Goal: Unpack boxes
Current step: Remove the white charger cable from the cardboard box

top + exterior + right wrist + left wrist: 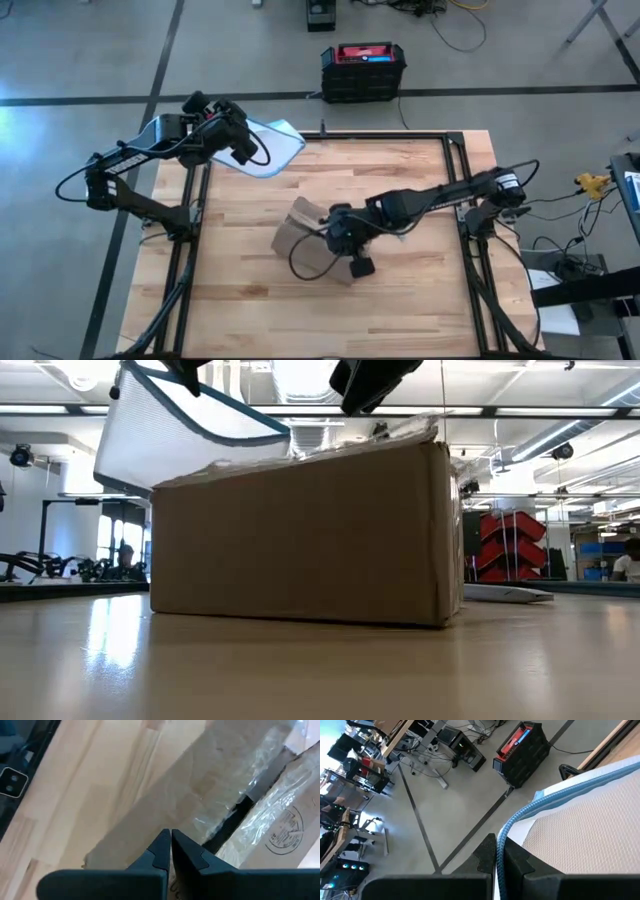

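A brown cardboard box [300, 238] [300, 535] stands on its bottom at the table's middle. Shiny clear tape crosses its top flaps [260, 795], with a dark gap between them. My right gripper [170, 834] [368, 382] hangs shut just above the box top; the low view shows a gap between them. My left gripper [498, 844] [240, 140] is over the table's far left corner, shut on a white mesh pouch with a blue edge [272, 148] [175, 430]. My left gripper pinches the pouch's blue edge [501, 836] between its two fingers, which lie across the edge. The pouch is lifted clear of the table and hangs tilted out past the fingers.
A black-and-red plastic case [362, 68] [522, 750] sits on the floor beyond the table's far edge. A flat pale thing [505, 593] lies on the table behind the box. Bare wood shows on the near half [300, 320].
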Robot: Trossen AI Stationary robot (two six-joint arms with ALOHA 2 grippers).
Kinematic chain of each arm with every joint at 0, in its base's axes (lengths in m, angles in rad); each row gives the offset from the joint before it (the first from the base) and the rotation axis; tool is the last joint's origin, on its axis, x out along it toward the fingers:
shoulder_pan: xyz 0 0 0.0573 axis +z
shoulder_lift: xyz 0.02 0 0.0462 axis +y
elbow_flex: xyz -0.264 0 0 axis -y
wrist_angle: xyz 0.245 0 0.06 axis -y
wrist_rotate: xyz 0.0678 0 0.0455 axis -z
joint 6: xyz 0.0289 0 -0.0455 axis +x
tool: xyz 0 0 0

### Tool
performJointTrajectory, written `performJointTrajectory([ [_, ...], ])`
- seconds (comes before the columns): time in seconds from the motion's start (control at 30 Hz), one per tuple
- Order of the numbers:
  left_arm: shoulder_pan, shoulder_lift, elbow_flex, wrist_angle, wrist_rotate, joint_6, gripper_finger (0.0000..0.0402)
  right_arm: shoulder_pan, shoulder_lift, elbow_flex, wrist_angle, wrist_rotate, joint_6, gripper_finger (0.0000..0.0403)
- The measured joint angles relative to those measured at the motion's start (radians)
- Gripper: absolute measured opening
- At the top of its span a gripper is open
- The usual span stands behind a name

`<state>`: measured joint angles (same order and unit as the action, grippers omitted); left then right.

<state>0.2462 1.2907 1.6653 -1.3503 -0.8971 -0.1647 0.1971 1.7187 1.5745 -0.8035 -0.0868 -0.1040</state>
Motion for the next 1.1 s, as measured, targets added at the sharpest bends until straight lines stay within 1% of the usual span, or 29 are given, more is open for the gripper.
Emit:
performJointTrajectory([
  [0.07,0.000,0.000,0.000,-0.002,0.000,0.000,0.0000,0.006,0.002,0.000,-0.011,0.016,0.002,0.0000],
  [0.13,0.000,-0.001,0.000,-0.010,0.000,-0.001,0.0000,0.009,0.004,-0.001,-0.041,0.065,0.008,0.0000],
  [0.23,0.000,-0.003,0.000,-0.024,0.002,-0.017,0.0000,0.005,-0.001,-0.001,-0.127,0.153,0.011,0.0000],
  [0.3,0.000,-0.004,0.000,-0.036,0.019,-0.033,0.0000,-0.001,0.000,-0.009,-0.182,0.169,0.015,0.0000],
  [0.4,0.000,-0.004,0.000,-0.058,0.030,-0.056,0.0000,-0.003,0.014,-0.033,-0.221,0.138,0.041,0.0000],
  [0.47,0.000,-0.004,0.000,-0.063,0.032,-0.062,0.0000,0.001,0.021,-0.040,-0.215,0.066,0.060,0.0000],
  [0.57,0.000,-0.005,0.000,-0.062,0.032,-0.065,0.0000,0.021,0.025,-0.039,-0.164,-0.037,0.071,0.0000],
  [0.67,0.000,-0.005,0.000,-0.059,0.033,-0.065,0.0000,0.041,0.029,-0.040,-0.077,-0.082,0.069,0.0000],
  [0.77,0.000,-0.005,0.000,-0.056,0.033,-0.065,0.0000,0.048,0.036,-0.039,0.041,-0.083,0.055,0.0000],
  [0.9,0.000,-0.005,0.000,-0.057,0.033,-0.065,0.0000,0.047,0.077,-0.039,0.141,-0.081,0.034,0.0000],
  [1.0,0.000,-0.005,0.000,-0.062,0.033,-0.065,0.0000,0.047,0.114,-0.033,0.110,-0.071,0.009,0.0000],
  [1.1,0.000,-0.005,0.000,-0.067,0.035,-0.064,0.0000,0.046,0.120,-0.024,0.058,-0.070,0.018,0.0000],
])
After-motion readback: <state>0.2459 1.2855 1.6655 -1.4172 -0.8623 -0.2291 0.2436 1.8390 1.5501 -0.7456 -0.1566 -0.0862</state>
